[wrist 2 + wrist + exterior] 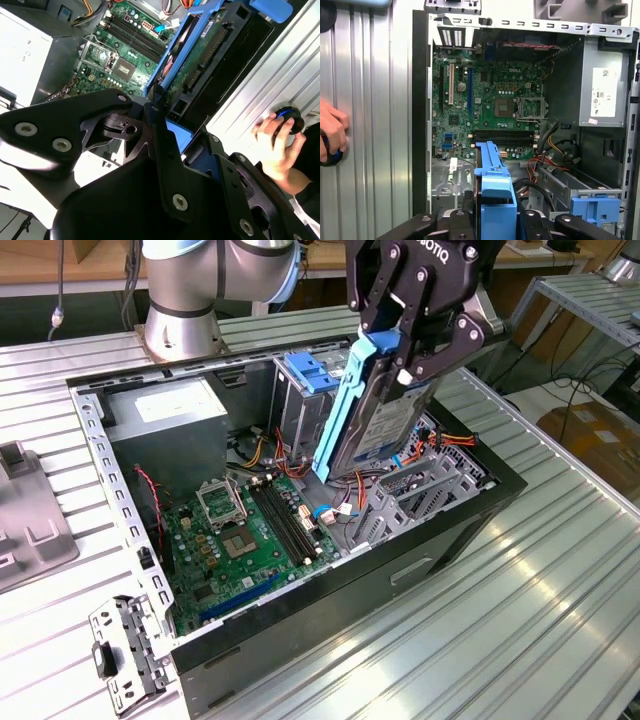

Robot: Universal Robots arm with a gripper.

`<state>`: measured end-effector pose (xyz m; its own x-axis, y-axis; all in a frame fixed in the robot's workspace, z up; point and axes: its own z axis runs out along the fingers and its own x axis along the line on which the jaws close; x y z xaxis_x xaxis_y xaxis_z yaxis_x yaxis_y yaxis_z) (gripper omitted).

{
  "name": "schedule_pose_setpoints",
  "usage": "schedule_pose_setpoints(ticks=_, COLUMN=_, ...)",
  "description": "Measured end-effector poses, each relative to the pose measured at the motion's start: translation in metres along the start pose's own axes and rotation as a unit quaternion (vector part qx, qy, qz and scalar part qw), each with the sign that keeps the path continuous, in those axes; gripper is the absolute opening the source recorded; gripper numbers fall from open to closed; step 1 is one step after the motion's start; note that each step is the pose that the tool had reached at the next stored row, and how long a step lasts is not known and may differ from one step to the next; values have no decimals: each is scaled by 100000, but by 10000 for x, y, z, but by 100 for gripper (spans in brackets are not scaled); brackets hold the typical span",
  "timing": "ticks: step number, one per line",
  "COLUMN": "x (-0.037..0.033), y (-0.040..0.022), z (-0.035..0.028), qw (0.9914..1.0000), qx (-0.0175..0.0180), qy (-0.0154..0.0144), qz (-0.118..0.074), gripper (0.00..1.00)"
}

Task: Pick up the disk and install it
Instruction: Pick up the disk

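My gripper (395, 355) is shut on the disk (385, 420), a silver-black drive with blue side rails. I hold it tilted, nearly on edge, above the open computer case (440, 530), over the metal drive bay (420, 495) at the exterior view's right. One blue rail (338, 410) runs down toward the motherboard (245, 535). In the second wrist view the disk's green circuit underside (200, 65) shows between the black fingers (165, 150). In the first wrist view the disk's blue rail (492, 190) points at the motherboard (485, 105).
A grey power-supply box (165, 425) fills the case's back corner. A blue latch handle (312, 370) stands behind the disk. Orange and red cables (440, 445) lie by the bay. A loose metal bracket (125, 650) rests outside the case. A person's hand (277, 142) holds a round knob on the table.
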<state>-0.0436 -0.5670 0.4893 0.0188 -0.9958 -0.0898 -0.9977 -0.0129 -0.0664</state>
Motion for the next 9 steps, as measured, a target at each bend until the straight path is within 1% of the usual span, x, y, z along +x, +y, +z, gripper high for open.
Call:
schedule_pose_setpoints(ticks=2, x=17, y=-5, z=2, qw=100000, qx=-2, qy=-6, qz=2, gripper=37)
schedule_pose_setpoints(ticks=4, x=41, y=-16, z=13, qw=99996, qx=-925, qy=-21, qz=91, gripper=37)
schedule_pose_setpoints(ticks=5, x=51, y=-21, z=18, qw=99988, qx=-1510, qy=-23, qz=142, gripper=37)
schedule_pose_setpoints(ticks=6, x=56, y=-25, z=22, qw=99982, qx=-1892, qy=-38, qz=177, gripper=37)
schedule_pose_setpoints(ticks=7, x=60, y=-33, z=24, qw=99976, qx=-2196, qy=-33, qz=205, gripper=37)
schedule_pose_setpoints(ticks=8, x=72, y=-52, z=27, qw=99974, qx=-2264, qy=-37, qz=214, gripper=37)
schedule_pose_setpoints(ticks=9, x=146, y=-87, z=22, qw=99974, qx=-2280, qy=-70, qz=217, gripper=37)
